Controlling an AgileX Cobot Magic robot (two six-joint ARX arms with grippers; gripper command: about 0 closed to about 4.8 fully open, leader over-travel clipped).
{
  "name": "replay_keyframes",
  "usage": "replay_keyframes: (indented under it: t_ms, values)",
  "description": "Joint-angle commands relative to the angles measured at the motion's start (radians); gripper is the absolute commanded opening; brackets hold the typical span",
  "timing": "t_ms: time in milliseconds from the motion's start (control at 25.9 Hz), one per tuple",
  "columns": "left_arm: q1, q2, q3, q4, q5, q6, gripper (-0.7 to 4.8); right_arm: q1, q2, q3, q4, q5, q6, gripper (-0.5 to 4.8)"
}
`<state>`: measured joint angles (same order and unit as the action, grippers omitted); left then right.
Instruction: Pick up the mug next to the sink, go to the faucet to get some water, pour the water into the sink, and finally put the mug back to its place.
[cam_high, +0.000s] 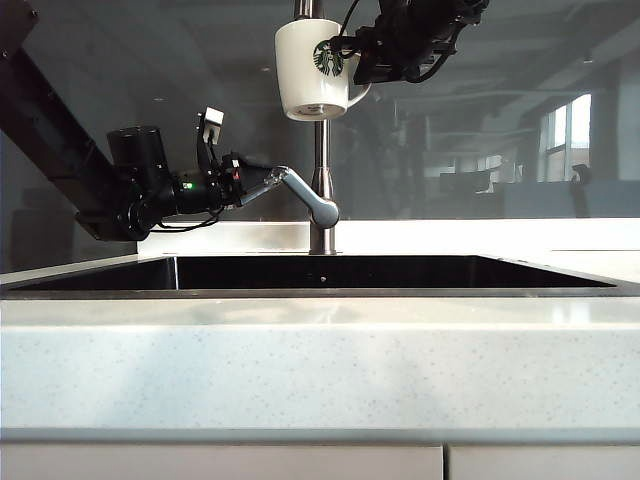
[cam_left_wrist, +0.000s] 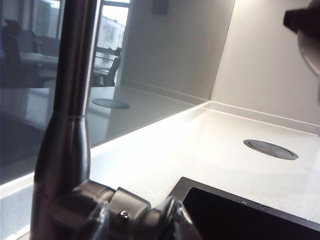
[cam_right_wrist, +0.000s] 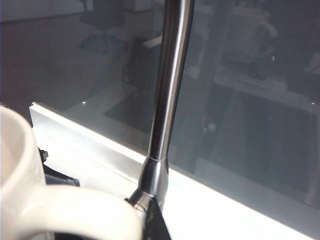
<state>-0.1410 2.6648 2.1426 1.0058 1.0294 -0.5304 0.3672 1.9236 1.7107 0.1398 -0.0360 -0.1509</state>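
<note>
the right gripper (cam_high: 362, 62) is high at the top of the exterior view, nearly closed, clamped on the handle of the mug (cam_high: 311, 72). the mug hangs upright in the air in front of the upper pipe of the faucet (cam_high: 321, 150), its logo facing the camera, well above the sink (cam_high: 400, 272). in the right wrist view the mug's white rim and handle (cam_right_wrist: 75, 212) fill the near corner, with the faucet pipe (cam_right_wrist: 167, 85) just beyond.

the left gripper (cam_high: 262, 184) reaches in from the left, level, at the faucet's lever (cam_high: 305, 196). its fingers sit around the lever's outer end, partly open at about the lever's width; contact looks likely, though the exact touch is hard to make out. the left wrist view shows the faucet base and lever hub (cam_left_wrist: 107, 210) very close, with the white tabletop (cam_left_wrist: 210, 150) and a corner of the dark sink (cam_left_wrist: 240, 220) behind.
</note>
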Motion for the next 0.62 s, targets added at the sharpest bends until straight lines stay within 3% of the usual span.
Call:
replay_keyframes:
  t_ms: [39, 502, 618]
  values:
    - [0.003, -0.007, 0.006, 0.005, -0.005, 0.007, 1.63, 0.002, -0.028, 0.014, 0.082, -0.005, 0.019, -0.06]
    - [0.003, -0.007, 0.006, 0.005, -0.026, 0.013, 1.63, 0.002, -0.028, 0.014, 0.081, -0.007, 0.019, -0.06]
    - [0.003, -0.007, 0.005, 0.003, -0.109, 0.055, 1.63, 0.002, -0.029, 0.014, 0.081, -0.007, 0.019, -0.06]
